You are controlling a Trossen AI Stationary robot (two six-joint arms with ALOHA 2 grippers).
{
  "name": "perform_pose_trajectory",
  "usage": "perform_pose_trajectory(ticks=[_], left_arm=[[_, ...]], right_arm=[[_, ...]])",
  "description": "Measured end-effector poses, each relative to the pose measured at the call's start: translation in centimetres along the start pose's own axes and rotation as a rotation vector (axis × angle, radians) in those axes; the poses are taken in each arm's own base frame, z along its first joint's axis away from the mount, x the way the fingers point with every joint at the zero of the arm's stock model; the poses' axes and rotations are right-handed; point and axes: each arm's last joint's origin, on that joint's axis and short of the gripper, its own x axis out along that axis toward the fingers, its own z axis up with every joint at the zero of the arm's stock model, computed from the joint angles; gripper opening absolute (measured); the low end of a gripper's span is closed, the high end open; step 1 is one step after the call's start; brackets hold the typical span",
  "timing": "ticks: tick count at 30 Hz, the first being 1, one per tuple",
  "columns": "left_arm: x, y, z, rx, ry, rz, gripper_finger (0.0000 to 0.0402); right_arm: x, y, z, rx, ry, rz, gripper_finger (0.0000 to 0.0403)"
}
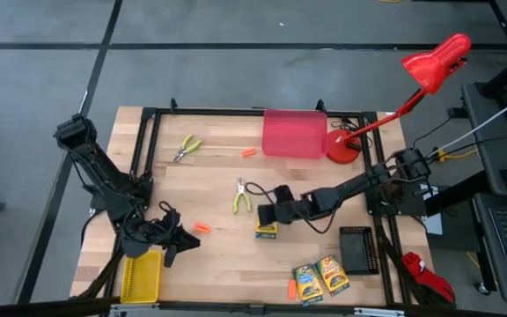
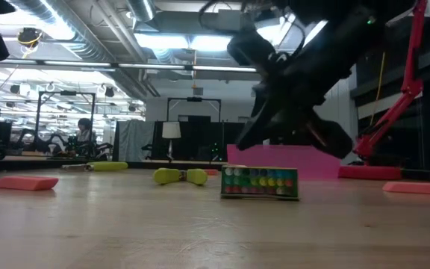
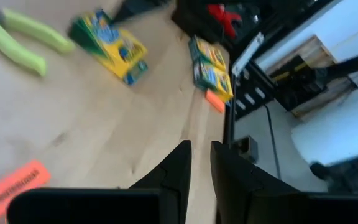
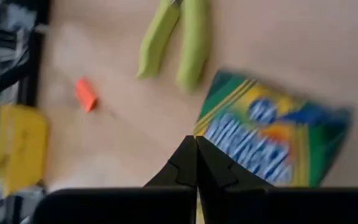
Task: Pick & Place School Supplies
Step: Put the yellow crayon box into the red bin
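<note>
Tabletop (image 1: 218,194) — three crayon boxes (image 1: 266,231), two pliers (image 1: 240,197), perhaps four orange sticks (image 1: 202,228).

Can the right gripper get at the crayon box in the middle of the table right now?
Probably yes. The right gripper hangs shut just above the crayon box, nothing lies between them, and the pliers sit off to one side.

Left arm (image 1: 104,172) reaching from the table's left edge toward the near-left corner, folded low. Left gripper (image 1: 172,244) held well above the tabletop, fingers (image 3: 178,165) parted by a narrow gap with nothing between them. Right arm (image 1: 350,187) stretched from the right side toward the table's middle, forearm sloping down and wrist leaning forward. Right gripper (image 4: 196,163) near the centre, just above the surface, fingertips pressed together and empty.
</note>
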Motion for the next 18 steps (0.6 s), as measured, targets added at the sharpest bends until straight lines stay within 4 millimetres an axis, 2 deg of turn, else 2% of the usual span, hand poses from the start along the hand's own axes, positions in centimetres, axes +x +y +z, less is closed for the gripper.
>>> perform_pose_trajectory(ticks=[3, 8, 14, 18], left_arm=[[0.5, 0.0, -0.1, -0.022, 0.046, -0.012, 0.0056], [1.0, -0.6, 0.1, -0.046, 0.014, -0.065, 0.0057], [1.7, -1.2, 0.5, -0.058, -0.028, -0.103, 0.0057], [2.1, -2.3, 0.7, -0.029, -0.032, -0.116, 0.0057]], right_arm=[[-0.3, 0.0, 1.3, -0.022, -0.018, -0.023, 0.0000], [-1.0, -1.1, 3.2, -0.082, -0.013, -0.152, 0.0000], [-0.9, -1.8, 4.3, -0.125, 0.030, -0.202, 0.0000], [-0.6, -2.0, 5.1, -0.134, 0.014, -0.216, 0.0000]])
